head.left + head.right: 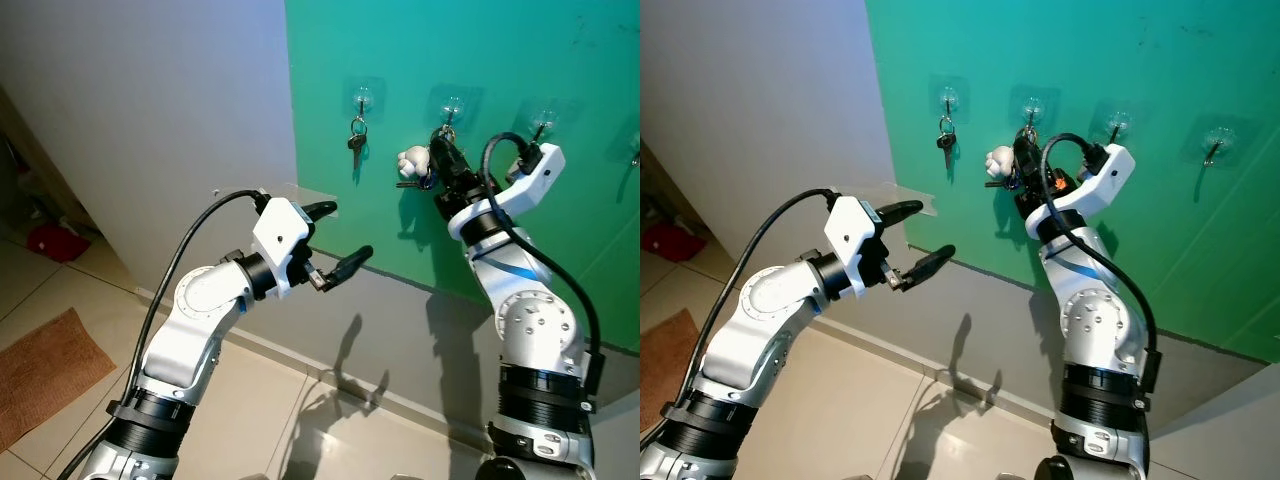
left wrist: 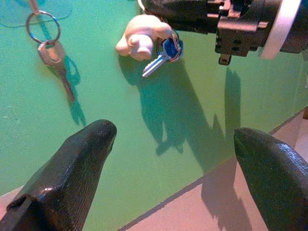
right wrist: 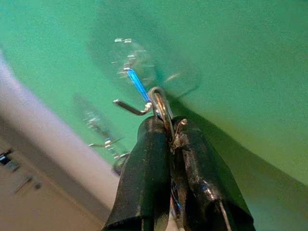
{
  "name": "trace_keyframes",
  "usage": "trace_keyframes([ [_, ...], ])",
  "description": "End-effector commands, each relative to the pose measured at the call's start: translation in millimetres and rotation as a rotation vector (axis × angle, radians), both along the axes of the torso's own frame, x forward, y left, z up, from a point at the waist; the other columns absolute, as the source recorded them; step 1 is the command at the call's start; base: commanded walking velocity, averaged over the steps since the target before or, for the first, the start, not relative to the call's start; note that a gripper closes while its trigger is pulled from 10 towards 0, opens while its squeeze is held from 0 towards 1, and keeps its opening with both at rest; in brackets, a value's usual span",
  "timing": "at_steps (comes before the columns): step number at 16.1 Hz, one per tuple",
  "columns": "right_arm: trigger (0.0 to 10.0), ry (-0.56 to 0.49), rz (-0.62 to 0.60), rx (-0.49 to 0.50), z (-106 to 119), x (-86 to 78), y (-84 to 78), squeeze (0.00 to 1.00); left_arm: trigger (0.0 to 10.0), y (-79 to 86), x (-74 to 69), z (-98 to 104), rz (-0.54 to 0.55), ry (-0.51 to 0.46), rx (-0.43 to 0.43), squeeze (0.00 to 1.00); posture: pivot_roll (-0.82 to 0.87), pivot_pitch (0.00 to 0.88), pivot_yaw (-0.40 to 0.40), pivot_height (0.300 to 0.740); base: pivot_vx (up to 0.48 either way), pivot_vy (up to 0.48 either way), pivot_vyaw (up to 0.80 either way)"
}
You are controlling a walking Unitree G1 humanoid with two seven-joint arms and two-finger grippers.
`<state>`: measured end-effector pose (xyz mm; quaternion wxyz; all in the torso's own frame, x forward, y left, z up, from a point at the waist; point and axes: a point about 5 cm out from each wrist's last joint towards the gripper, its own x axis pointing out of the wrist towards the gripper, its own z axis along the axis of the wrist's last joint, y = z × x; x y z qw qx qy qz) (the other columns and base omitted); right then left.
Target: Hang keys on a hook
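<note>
Nearest the camera, at 7 o'clock: the left arm rises from the bottom edge over the tiled floor (image 1: 300, 400), with a brown mat (image 1: 45, 375) further out at 8 o'clock.
Left gripper (image 1: 335, 240): held up before the wall at mid-height, its fingers (image 2: 72, 168) spread wide apart and holding nothing.
Right arm: comes up from 5 o'clock and reaches toward the wall at about 1 o'clock.
Right gripper (image 1: 445, 150): up against the green wall, fingers (image 3: 149, 173) pressed together on the metal ring of the keys.
Keys (image 2: 163, 50): a blue-headed key bunch with a white figure charm (image 1: 412, 162), hanging just below the right gripper, close to the wall; the ring (image 3: 161, 103) sits at the bent wire of the second hook (image 3: 130, 107), touching it as far as can be told.
Other key (image 1: 356, 140): hangs by its own ring from the first hook (image 1: 361, 100), at 11 o'clock of the charm.
Green wall (image 1: 560, 80): farthest, carrying a row of clear stick-on hooks; the third hook (image 1: 540, 125) lies at 3 o'clock of the gripper.
Grey wall (image 1: 150, 100): meets the green one at 11 o'clock.
</note>
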<state>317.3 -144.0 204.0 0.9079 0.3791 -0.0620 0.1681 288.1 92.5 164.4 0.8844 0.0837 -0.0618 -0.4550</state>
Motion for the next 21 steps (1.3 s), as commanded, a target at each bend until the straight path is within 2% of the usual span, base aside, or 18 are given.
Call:
trace_keyframes([
  [1,10.0,-0.035,0.036,-0.002,7,-4.3,3.0,0.0,10.0,-1.4,-2.0,3,-0.013,-0.008,0.006,0.0,-0.1,0.0,0.046,0.74,0.0,0.0,0.0],
  [5,10.0,0.026,0.122,-0.019,-11,-17.7,12.0,0.0,10.0,-1.5,-1.6,3,-0.017,-0.012,0.016,0.0,-0.1,0.0,0.048,0.74,0.0,0.0,0.0],
  [11,10.0,0.074,0.123,-0.038,-21,-22.2,9.9,0.0,10.0,-2.6,-1.5,2,-0.021,-0.011,0.019,0.0,-0.1,0.0,0.051,0.74,0.0,0.0,0.0],
  [14,10.0,-0.026,0.175,-0.008,-2,-20.5,15.0,0.0,10.0,-4.1,-1.2,2,-0.025,-0.01,0.016,0.0,-0.11,0.0,0.05,0.74,0.0,0.0,0.0],
  [21,10.0,-0.113,0.155,0.027,20,3.6,13.9,0.0,10.0,-1.7,1.1,2,-0.02,-0.013,0.023,0.0,-0.09,0.0,0.051,0.74,0.0,0.0,0.0],
])
